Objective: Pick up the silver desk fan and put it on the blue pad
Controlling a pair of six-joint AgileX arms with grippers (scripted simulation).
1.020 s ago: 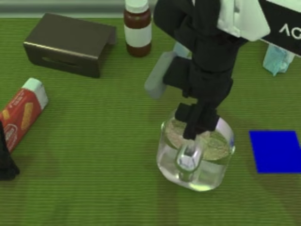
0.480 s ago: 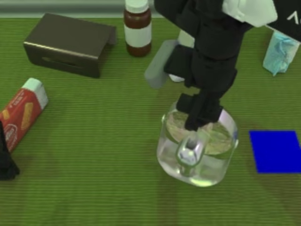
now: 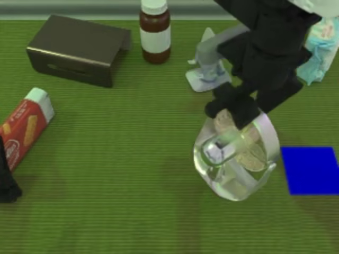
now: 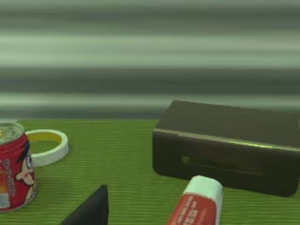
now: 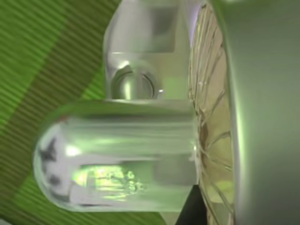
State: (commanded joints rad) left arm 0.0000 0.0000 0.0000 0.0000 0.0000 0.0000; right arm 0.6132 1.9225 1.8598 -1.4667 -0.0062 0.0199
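The silver desk fan, a chrome ring around a beige grille, hangs tilted over the green table right of the middle. My right gripper is shut on it from above, at the far side of the ring. The right wrist view is filled by the fan's chrome stand and ring, with one dark fingertip against the grille. The blue pad lies flat at the right edge, just right of the fan and apart from it. My left gripper is parked at the left edge.
A dark box and a brown bottle stand at the back. A pale-blue phone stand sits behind the fan, a crumpled light-blue object at back right. A red packet lies at left. A red can and white ring show in the left wrist view.
My right gripper has carried the fan to the right, toward the blue pad, and the fan has tilted. The phone stand behind it has come into view. The left arm has not moved.
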